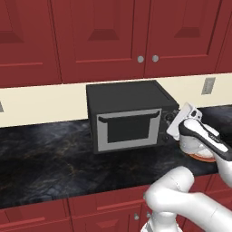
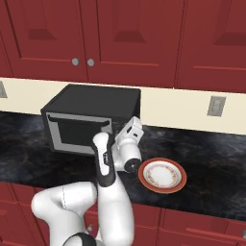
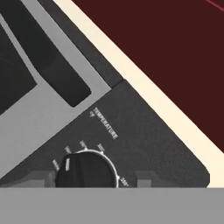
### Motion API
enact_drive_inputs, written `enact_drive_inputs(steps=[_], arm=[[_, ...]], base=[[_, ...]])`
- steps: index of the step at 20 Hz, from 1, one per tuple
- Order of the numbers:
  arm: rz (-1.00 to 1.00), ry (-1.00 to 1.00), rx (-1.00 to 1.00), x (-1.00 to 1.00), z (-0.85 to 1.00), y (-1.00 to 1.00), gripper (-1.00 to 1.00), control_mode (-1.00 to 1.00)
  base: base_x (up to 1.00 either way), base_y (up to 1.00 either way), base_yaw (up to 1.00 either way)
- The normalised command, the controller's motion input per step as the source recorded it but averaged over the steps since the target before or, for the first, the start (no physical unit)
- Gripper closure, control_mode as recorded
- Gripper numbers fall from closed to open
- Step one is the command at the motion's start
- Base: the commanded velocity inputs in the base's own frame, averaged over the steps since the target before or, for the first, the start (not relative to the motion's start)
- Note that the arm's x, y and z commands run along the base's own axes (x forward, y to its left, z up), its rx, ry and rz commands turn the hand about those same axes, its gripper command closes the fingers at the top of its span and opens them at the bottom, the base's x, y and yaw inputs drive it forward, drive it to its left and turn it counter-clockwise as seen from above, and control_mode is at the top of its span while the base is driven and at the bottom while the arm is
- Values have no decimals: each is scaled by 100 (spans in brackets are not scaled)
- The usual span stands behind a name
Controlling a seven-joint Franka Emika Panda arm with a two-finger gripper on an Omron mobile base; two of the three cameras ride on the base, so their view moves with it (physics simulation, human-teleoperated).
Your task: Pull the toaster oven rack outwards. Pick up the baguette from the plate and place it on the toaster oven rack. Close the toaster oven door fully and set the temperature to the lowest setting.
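At the toaster oven's right-hand panel, I am on the temperature knob.

Largest first: the toaster oven (image 1: 129, 115) sits on the dark counter (image 1: 50, 163) against the far wall, and the toaster oven door (image 1: 129, 129) is shut flat, so the rack and baguette are hidden from me. To its right and nearer, the plate (image 2: 162, 175) holds nothing. My gripper (image 1: 176, 118) points at the control panel, and in the hand view the temperature knob (image 3: 85, 171) lies directly ahead, between my fingertips (image 3: 143, 178). They stand apart on either side of it; whether they touch it I cannot tell. I judge only the turn to the lowest mark remains.
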Motion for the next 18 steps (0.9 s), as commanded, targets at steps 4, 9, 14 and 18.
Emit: enact_drive_inputs(steps=[4, 9, 14, 18], arm=[[0, 0, -3, 26, -11, 0, 100, -100], [0, -7, -6, 4, -23, 0, 100, -100], [0, -1, -12, 8, -31, 0, 100, -100], [0, 0, -14, 8, -28, -4, 100, -100]], base=[[0, 0, 0], [0, 0, 0], [0, 0, 0], [0, 0, 0]])
